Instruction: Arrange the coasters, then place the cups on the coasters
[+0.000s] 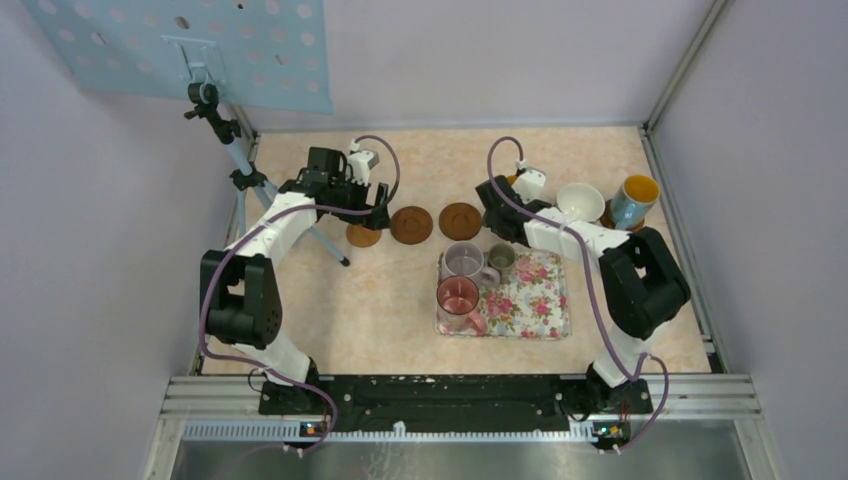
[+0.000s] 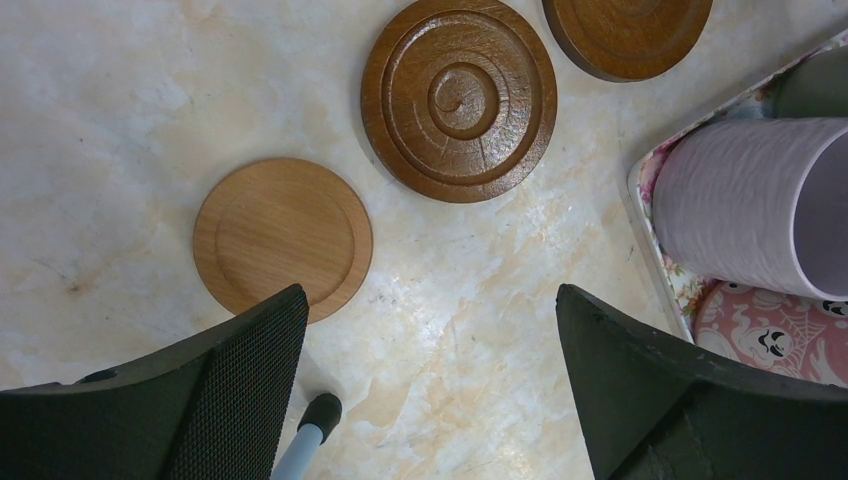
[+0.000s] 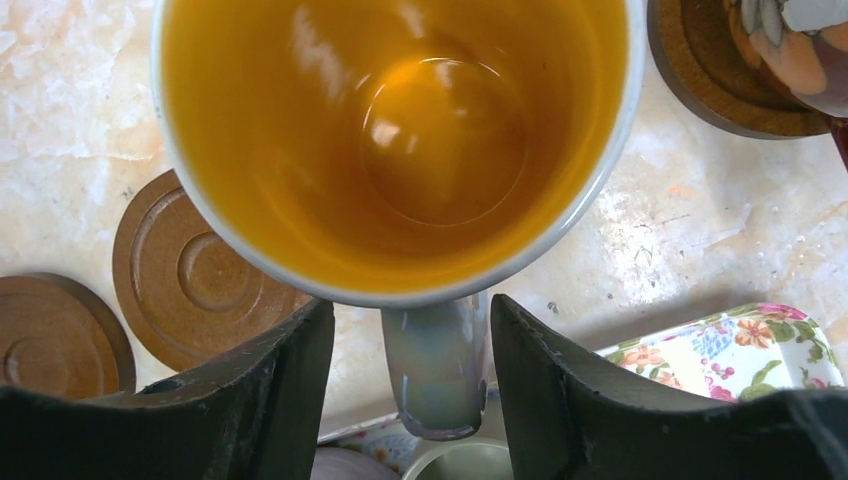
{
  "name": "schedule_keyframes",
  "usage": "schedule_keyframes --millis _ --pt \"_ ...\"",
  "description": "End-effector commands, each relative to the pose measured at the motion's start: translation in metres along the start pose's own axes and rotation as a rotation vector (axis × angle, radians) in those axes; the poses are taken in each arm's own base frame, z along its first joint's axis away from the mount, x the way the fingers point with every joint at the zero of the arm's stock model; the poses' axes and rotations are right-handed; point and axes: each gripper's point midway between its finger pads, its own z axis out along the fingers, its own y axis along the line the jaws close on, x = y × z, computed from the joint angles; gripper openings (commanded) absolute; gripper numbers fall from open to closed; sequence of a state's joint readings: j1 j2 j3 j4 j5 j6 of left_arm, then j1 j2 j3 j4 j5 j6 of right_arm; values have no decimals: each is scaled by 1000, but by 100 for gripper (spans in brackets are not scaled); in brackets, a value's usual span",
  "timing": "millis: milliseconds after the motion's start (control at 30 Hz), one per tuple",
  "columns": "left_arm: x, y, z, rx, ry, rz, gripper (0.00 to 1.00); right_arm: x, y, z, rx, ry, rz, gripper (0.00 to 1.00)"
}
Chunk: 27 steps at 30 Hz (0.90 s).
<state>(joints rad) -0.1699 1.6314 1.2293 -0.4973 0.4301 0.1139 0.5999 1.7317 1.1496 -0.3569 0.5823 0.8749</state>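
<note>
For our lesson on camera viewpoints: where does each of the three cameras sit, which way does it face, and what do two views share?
Top external: above and behind the robot, looking down on the table; left arm and right arm show whole.
Left wrist: on the left arm, facing down at a light coaster; the open left tool frames the bottom.
Right wrist: looking down into the orange-lined cup; the right tool flanks its handle.
Shared: the floral tray edges both wrist views.
</note>
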Motion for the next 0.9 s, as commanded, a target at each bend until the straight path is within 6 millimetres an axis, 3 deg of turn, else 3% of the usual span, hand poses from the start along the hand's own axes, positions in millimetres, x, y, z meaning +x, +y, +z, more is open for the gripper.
schedule_keyframes --millis 0,333,667,867 --pt "-17 -5 -13 3 -75 21 99 -18 19 -24 -93 -28 35 58" --pt "-15 -6 -13 5 -74 12 99 0 23 -33 -152 64 57 59" --pt "-16 -5 -12 4 -70 18 99 -3 35 -30 -182 61 63 59" --pt "-16 -6 -12 11 -68 20 99 -15 28 -43 -213 12 -24 59"
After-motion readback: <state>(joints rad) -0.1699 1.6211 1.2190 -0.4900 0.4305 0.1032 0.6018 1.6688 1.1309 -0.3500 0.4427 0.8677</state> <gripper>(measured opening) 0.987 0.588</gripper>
